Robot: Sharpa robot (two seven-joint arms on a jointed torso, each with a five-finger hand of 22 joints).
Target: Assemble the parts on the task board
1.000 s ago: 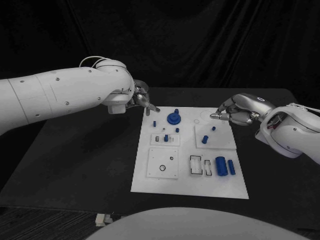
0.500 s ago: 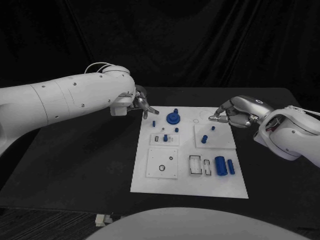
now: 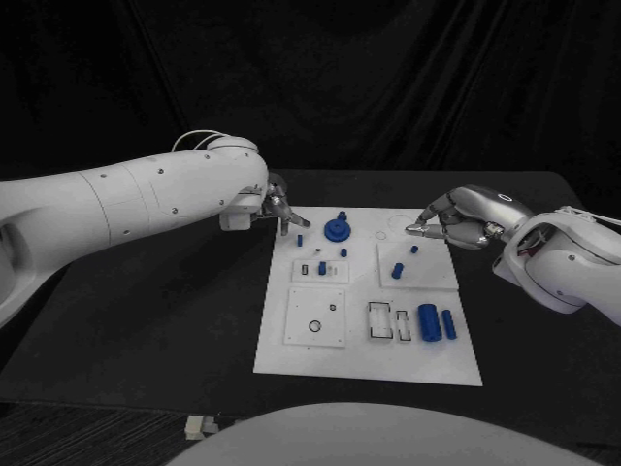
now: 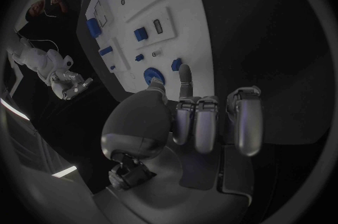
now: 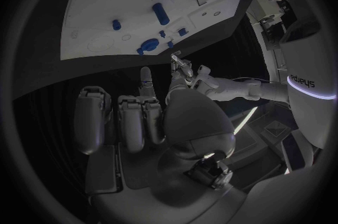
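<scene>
White task board [image 3: 325, 361] awaits; my left hand [image 3: 273, 204] and right hand [image 3: 458, 219] hover curled, holding nothing; I judge the next move is grasping a blue part [image 3: 428, 322].

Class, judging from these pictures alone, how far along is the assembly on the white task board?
Early stage, it seems. Done: a round blue part apparently stands seated at the task board far end. In hand: nothing visible; the left hand and right hand hover at its far corners. Left: the blue cylinder and smaller pieces lie loose.

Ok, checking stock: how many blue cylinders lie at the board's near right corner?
2: a thick cylinder and a thinner cylinder right beside it, nearer the board's right edge. None seems hidden there.
</scene>
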